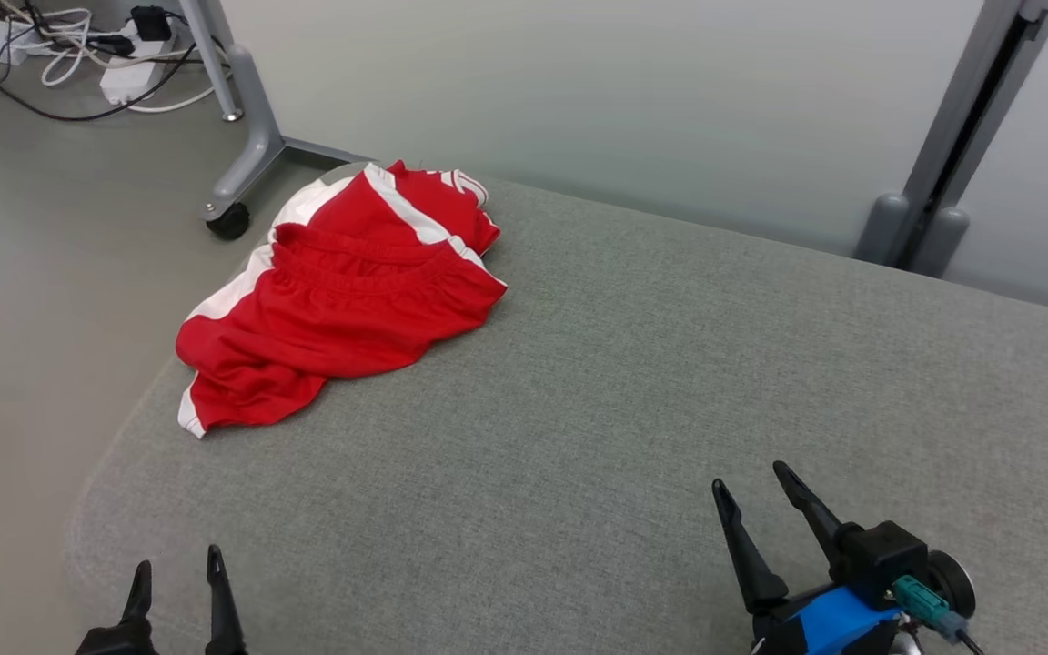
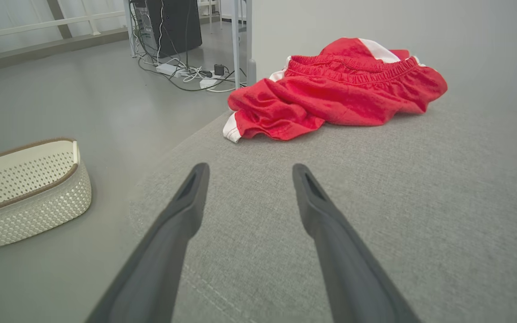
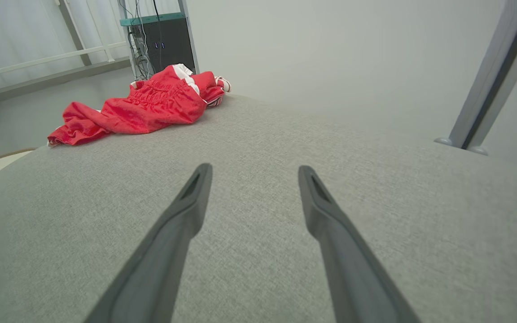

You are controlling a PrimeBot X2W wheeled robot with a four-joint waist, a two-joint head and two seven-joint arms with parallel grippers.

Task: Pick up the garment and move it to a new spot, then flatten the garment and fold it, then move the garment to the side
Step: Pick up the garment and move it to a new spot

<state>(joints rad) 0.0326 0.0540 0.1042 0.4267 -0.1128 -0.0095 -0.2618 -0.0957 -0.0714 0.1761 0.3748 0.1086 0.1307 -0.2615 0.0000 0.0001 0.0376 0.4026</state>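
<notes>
Garment (image 1: 342, 309) lies ahead-left, long axis running near-left to far-right, closer to my left gripper (image 1: 177, 559) than my right gripper (image 1: 748, 476); both are spread wide, holding nothing.

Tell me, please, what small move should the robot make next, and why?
Probably extend the left end effector forward toward the near hem of the red shorts. They lie crumpled at the far left corner of the grey cushion, ungrasped; both end effectors are open and empty, and the left one is nearer than the right end effector.
</notes>
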